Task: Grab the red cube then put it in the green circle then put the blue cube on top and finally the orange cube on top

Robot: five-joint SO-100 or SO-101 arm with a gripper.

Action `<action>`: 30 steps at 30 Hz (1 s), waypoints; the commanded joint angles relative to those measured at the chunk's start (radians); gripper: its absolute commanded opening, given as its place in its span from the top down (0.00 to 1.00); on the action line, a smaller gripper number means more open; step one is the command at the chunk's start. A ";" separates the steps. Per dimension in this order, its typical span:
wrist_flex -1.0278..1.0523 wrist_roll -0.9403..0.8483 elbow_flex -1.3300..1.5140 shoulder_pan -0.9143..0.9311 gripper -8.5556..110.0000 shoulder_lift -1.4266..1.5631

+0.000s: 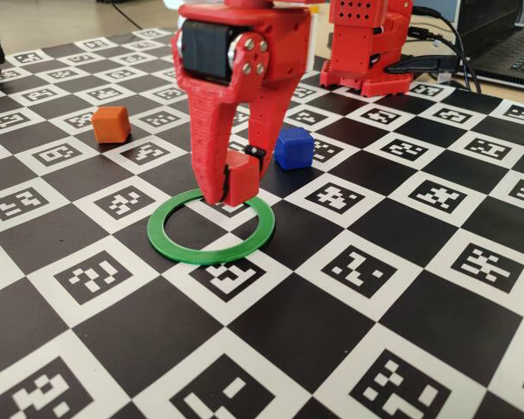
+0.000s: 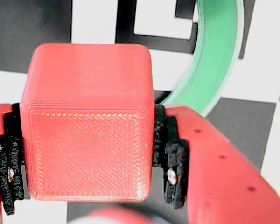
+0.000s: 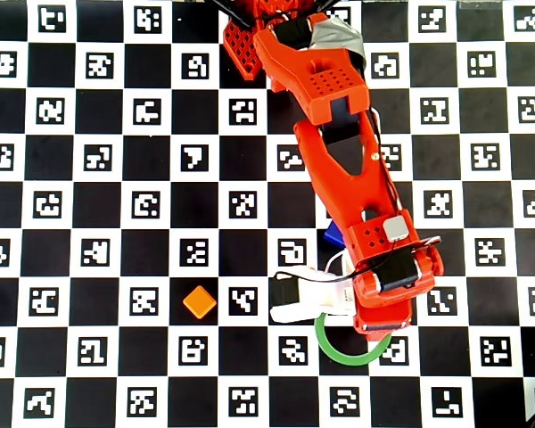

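Ring (image 1: pixel 210 256): flat thin green band with an open centre, lying on the checkered tabletop (image 1: pixel 349 349) nearest the fixed camera. Likely light and free to slide if nudged; it needs no grasp, only a clean drop inside it. The overhead view (image 3: pixel 337 352) shows just its lower arc, the rest hidden under the arm.

Red cube (image 1: pixel 240 183): held in the claw (image 1: pixel 231 194) just above the far part of the ring's opening, apparently not yet resting on the tabletop. The wrist view (image 2: pixel 86 121) shows it square between the dark pads (image 2: pixel 170 161), which press on two opposite side faces. Matte printed plastic with a fine ridged surface and rounded edges; judged rigid, light, not fragile and not especially slippery. The flat opposite faces are the right hold, taken at mid-height.

Claw: clamped on the red cube, fingers pointing down.

Blue cube (image 1: pixel 293 147): on the tabletop just beyond the ring, to the right of the claw in the fixed view, clear of the ring. Same make; same hold should serve. Mostly hidden by the arm overhead (image 3: pixel 333 235).

Orange cube (image 1: pixel 111 124): farther back and left in the fixed view, well apart from the ring, standing free.
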 commanded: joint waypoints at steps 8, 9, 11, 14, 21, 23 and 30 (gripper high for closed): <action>-0.021 -0.017 -0.098 0.028 0.86 0.023; -0.026 -0.018 -0.098 0.031 0.86 0.018; -0.035 -0.023 -0.098 0.038 0.86 0.012; -0.049 -0.029 -0.098 0.048 0.86 0.006; -0.061 -0.031 -0.098 0.055 0.86 -0.003; -0.061 -0.028 -0.098 0.052 0.86 -0.008; -0.063 -0.017 -0.095 0.046 0.86 -0.026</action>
